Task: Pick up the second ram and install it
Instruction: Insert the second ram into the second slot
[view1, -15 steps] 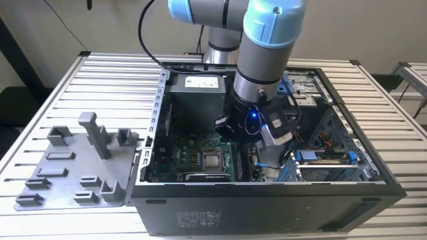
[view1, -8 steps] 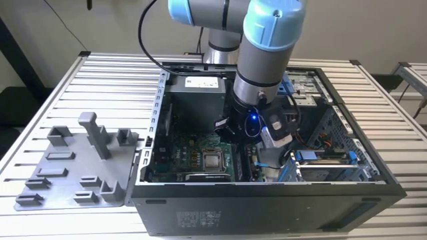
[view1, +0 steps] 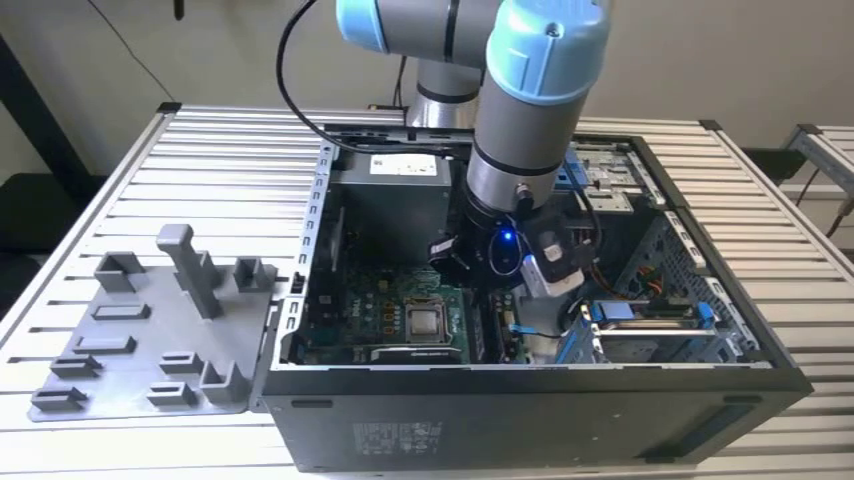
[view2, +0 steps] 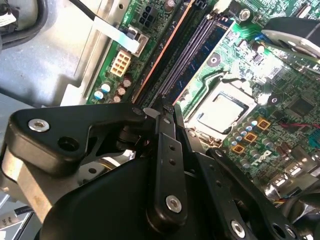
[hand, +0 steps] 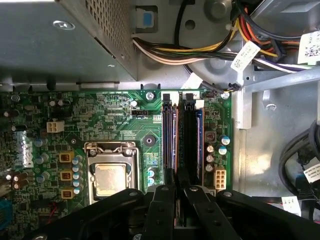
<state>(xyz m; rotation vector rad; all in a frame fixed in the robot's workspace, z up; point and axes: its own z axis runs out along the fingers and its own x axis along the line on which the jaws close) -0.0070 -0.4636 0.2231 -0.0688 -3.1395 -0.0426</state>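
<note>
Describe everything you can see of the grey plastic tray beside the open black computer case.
The matte grey plastic tray lies flat on the slatted metal table, at the exterior view's left of the open black computer case, close against it. Posts of differing heights and low rectangular blocks rise from its base; the tallest post has a wider head.

Robotics lab, slatted aluminium workbench, open desktop computer case on it, grey fixture tray beside the case
</note>
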